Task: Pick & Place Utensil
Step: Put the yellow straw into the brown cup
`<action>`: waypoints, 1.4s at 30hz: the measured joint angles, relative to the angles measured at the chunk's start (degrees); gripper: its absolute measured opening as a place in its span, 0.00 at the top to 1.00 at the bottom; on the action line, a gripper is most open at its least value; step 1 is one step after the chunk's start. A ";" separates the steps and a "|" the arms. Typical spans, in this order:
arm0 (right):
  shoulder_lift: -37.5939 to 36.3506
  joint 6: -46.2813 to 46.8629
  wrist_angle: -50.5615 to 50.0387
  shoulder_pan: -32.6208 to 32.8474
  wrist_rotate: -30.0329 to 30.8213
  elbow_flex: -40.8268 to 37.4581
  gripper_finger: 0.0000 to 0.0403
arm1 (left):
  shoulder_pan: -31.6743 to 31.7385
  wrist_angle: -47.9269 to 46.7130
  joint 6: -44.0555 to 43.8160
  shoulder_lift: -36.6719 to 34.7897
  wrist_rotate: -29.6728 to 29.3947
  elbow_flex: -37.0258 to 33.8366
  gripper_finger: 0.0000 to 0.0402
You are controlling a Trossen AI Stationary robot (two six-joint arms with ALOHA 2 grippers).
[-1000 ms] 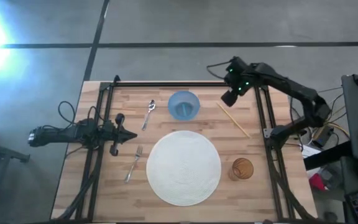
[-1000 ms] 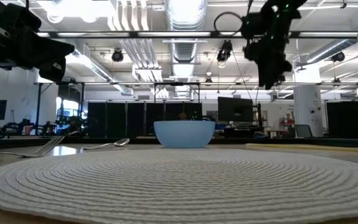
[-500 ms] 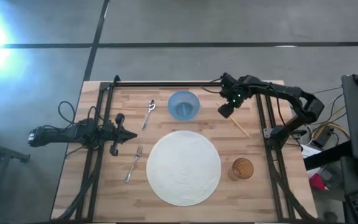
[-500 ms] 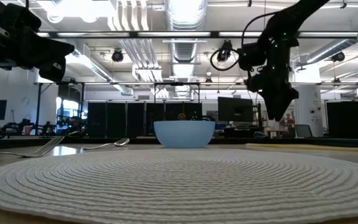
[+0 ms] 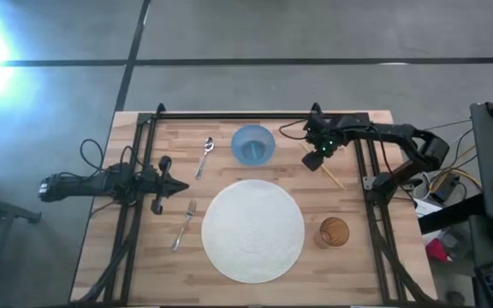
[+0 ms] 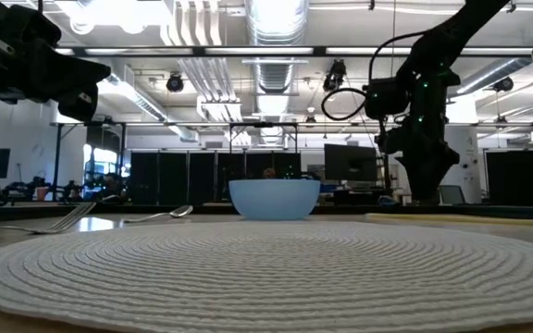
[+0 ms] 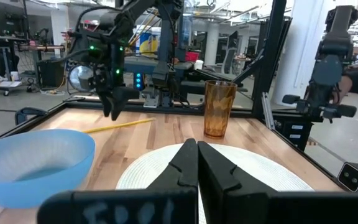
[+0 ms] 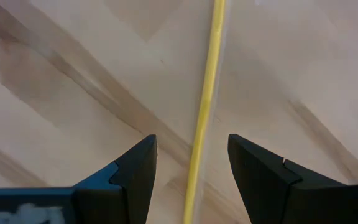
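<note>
Lying diagonally, chopstick [image 5: 323, 166] between open fingers [image 8: 135, 169]

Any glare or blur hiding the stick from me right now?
High view: a bright flare washes out the floor at the upper left, away from the thin yellow chopstick. Low view: ceiling lights glare, and the white woven placemat fills the foreground. Right wrist view: the open right gripper straddles the chopstick, evenly lit, though slightly soft.
</note>
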 joint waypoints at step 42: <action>-0.13 3.61 6.15 2.88 4.33 -8.91 0.58 | 0.00 0.00 0.01 0.00 -0.02 0.00 1.00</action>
